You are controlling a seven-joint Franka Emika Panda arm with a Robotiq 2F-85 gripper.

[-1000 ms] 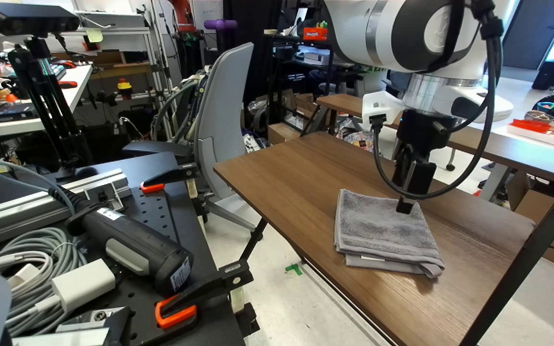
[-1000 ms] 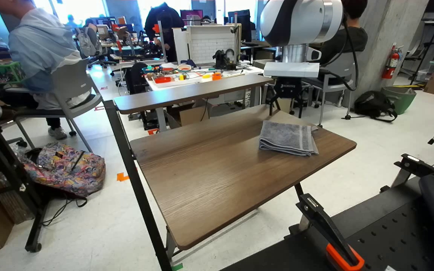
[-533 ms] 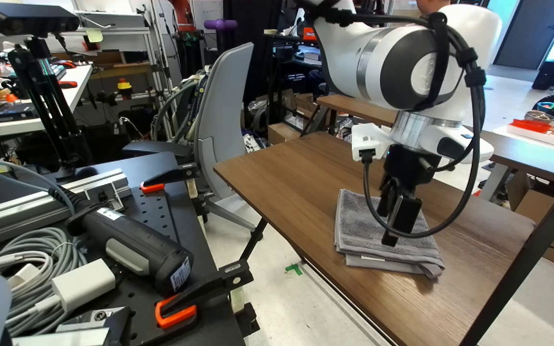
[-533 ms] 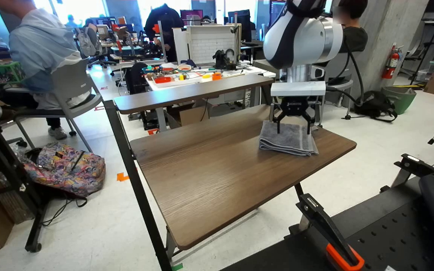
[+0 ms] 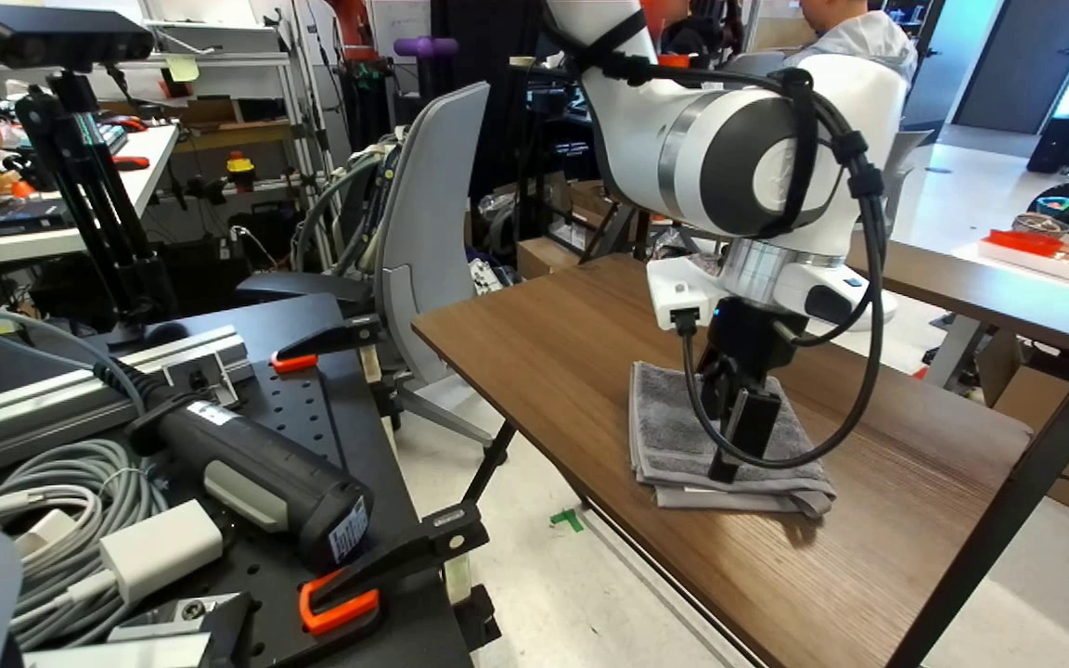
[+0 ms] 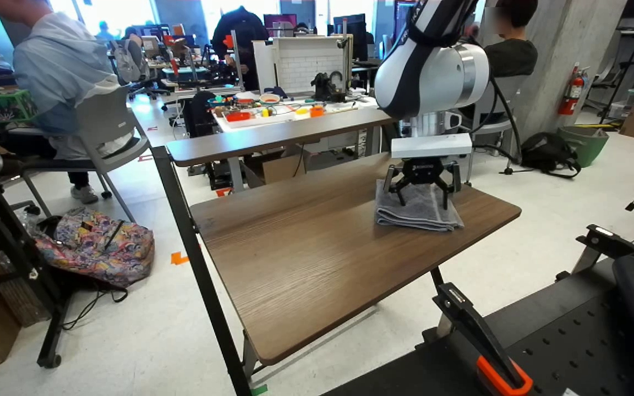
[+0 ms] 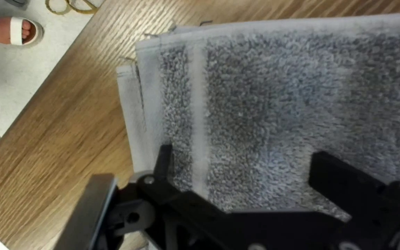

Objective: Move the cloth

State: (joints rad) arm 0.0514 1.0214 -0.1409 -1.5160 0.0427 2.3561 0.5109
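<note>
The cloth, a folded grey towel with layered edges, lies flat on the brown wooden table (image 5: pixel 553 343) and shows in both exterior views (image 5: pixel 667 422) (image 6: pixel 413 219). In the wrist view the cloth (image 7: pixel 276 90) fills most of the picture, with a pale stripe near its left edge. My gripper points down over the cloth in both exterior views (image 5: pixel 722 450) (image 6: pixel 424 205). In the wrist view the gripper (image 7: pixel 241 152) is open, its two fingertips wide apart on the cloth's top surface. No fold is pinched between them. The arm hides part of the cloth.
A dark bench with orange-handled clamps (image 5: pixel 340 608) and a black cylindrical tool (image 5: pixel 256 473) stands beside the table. A grey chair (image 5: pixel 432 213) is near the table's end. A slanted black post (image 6: pixel 201 275) rises at the table's side. A raised wooden shelf (image 6: pixel 278 135) runs behind.
The arm has come down onto the cloth, its fingers spread apart. Since half a second ago the gripper and cloth have shifted slightly together, leftward in an exterior view.
</note>
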